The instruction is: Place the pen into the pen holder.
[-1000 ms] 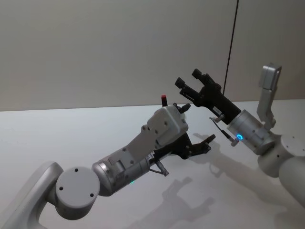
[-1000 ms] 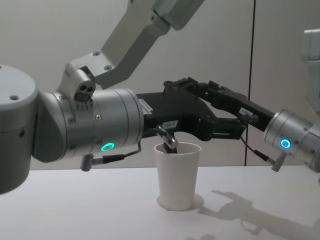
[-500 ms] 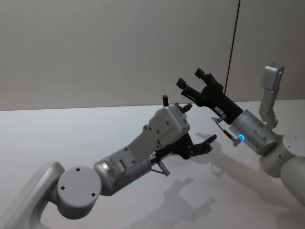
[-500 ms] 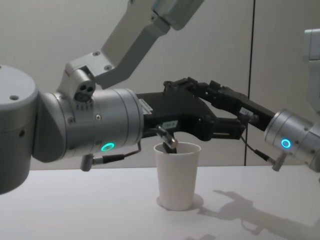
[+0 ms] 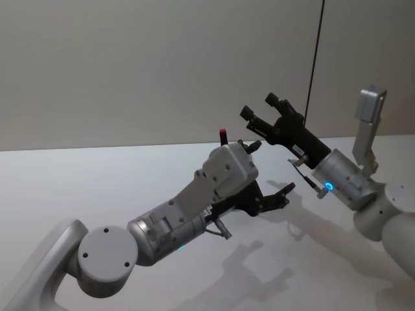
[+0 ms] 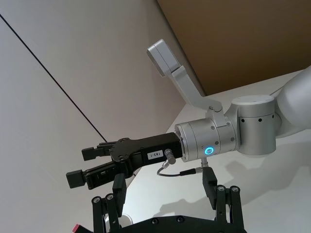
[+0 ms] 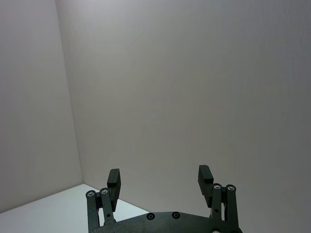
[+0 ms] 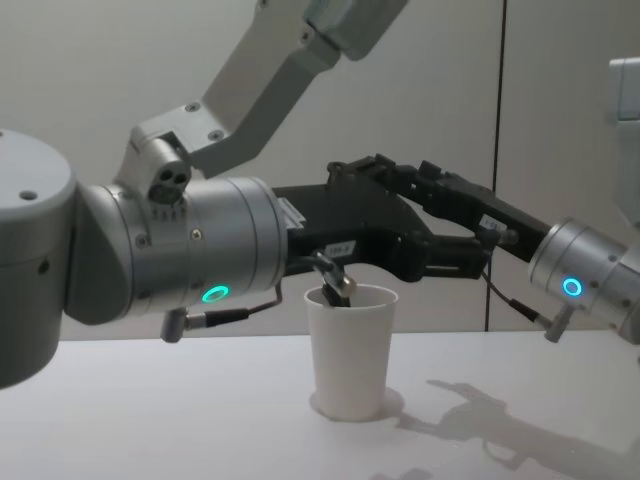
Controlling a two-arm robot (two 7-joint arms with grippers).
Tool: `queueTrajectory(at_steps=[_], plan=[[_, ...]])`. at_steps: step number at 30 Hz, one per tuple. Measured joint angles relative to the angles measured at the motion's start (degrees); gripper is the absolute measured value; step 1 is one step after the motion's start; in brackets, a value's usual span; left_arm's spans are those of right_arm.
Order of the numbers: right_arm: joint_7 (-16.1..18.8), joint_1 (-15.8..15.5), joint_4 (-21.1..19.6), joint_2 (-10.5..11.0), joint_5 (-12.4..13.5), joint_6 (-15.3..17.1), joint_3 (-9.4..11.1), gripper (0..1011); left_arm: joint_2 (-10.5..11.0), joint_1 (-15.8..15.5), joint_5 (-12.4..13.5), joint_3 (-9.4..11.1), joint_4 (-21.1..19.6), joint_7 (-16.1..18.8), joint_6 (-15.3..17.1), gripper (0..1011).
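The pen holder [image 8: 350,355], a plain white paper cup, stands upright on the table in the chest view, just below my left arm. A small red tip [image 5: 224,136] pokes up behind my left wrist in the head view. It looks like the pen's end, and the rest is hidden, so I cannot tell whether it stands in the cup. My left gripper [image 5: 267,168] hovers open above the cup, holding nothing. My right gripper [image 5: 257,105] is raised behind it, open and empty [image 7: 159,174].
The white table [image 5: 97,175] runs back to a plain wall. A dark cable plug [image 8: 341,287] on my left arm hangs to the left of the cup. A thin black cord [image 5: 314,65] hangs down the wall.
My right arm has not moved. The left gripper and the cup stay where they were.
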Motion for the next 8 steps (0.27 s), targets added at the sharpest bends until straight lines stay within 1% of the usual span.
queueTrajectory(at_steps=[8], plan=[[0.01, 0.03, 0.06, 0.00, -0.06, -0.05, 0.05, 1001, 0.00, 0.00, 0.00, 0.00, 0.00, 0.00, 0.00, 1000]])
